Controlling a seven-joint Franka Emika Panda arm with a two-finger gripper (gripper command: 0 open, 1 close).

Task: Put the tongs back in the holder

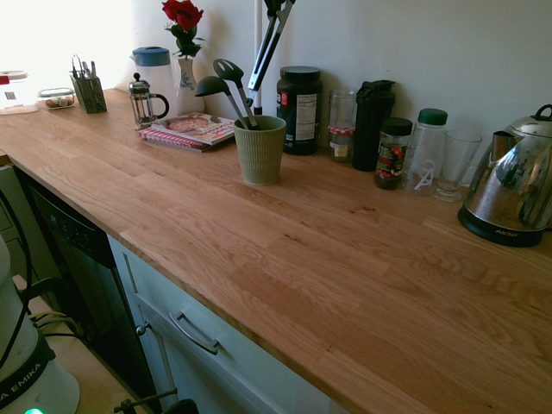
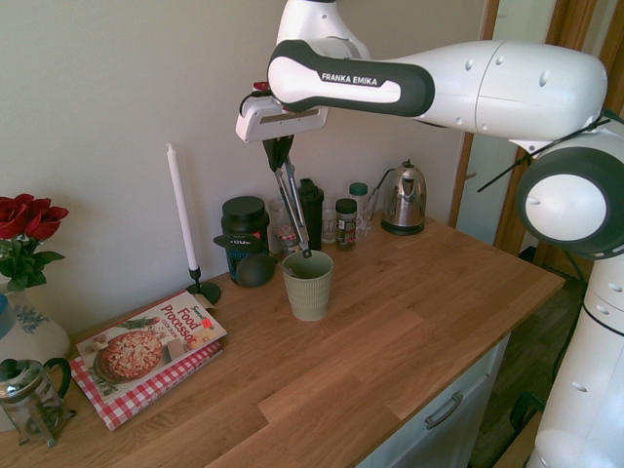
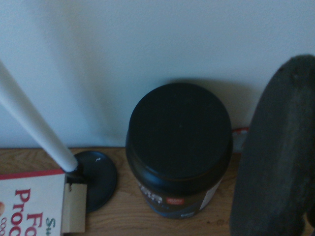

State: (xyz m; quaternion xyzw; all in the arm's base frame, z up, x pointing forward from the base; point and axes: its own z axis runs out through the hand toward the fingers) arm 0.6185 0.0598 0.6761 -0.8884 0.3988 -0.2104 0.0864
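Tongs: silver tongs (image 2: 292,195) are hanging tips-down from the gripper (image 2: 277,146), lower ends showing over the holder's mouth in the second exterior view – can't tell if any part is dipping inside.
Gripper: fingers are pinching the tongs at the black handles.
Holder: green ribbed cup (image 1: 260,153) is standing upright on the worktop (image 1: 285,250).
In the way: dark ladle (image 1: 210,86) and slotted spoon (image 1: 228,71) are occupying the cup, leaning out left and taking up part of its mouth.
Behind cup: black-lidded tub (image 1: 299,112), jars and black bottle (image 1: 373,125) are lining the wall; kettle (image 1: 516,177) is sitting farther right.
Left side: cookbook (image 2: 151,349), French press (image 2: 31,395) and red roses (image 2: 29,222) are sitting left of the cup.
View differences: second exterior view is showing the gripper and candle (image 2: 182,210) fully – first exterior view is cutting off the gripper, but is showing the pen caddy (image 1: 89,93) at far left. Wrist view is showing tub lid (image 3: 180,129) close up.
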